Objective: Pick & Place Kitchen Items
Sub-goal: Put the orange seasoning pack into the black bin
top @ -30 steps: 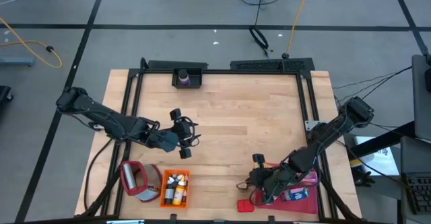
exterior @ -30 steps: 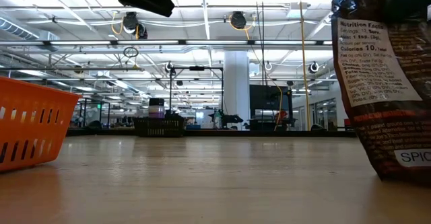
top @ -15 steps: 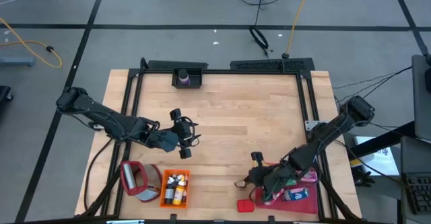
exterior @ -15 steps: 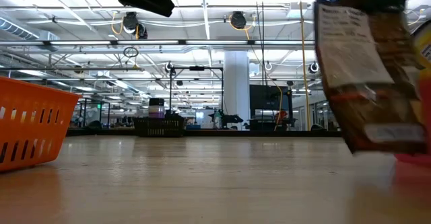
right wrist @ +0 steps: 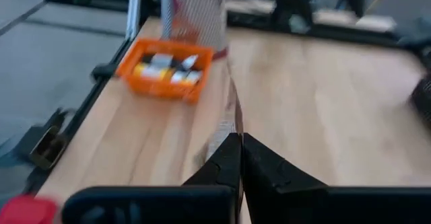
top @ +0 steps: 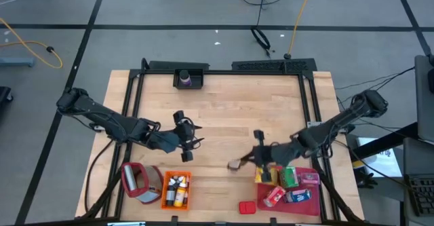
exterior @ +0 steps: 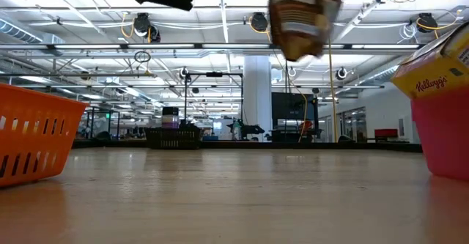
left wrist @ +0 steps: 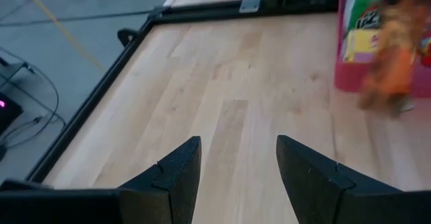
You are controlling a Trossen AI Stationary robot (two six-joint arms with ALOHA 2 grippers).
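Our right gripper (top: 245, 161) is clenched on a brown food packet (top: 234, 165), lifted clear of the table (top: 224, 117); in the low view the packet (exterior: 299, 17) hangs well above the wood. It sticks out past the fingertips toward the table's middle. We cannot tell its long axis from above; in the low view it hangs roughly upright. Behind the gripper, by its own arm, lies the pink-red tray (top: 314, 180) with a green box (top: 290, 177) and a red box (top: 274, 195). Ahead of it the wood is bare up to our left gripper (top: 186, 140), which hovers with fingers (left wrist: 174, 172) spread, grasping nothing. The orange crate (top: 175, 189) of small bottles sits near the front edge.
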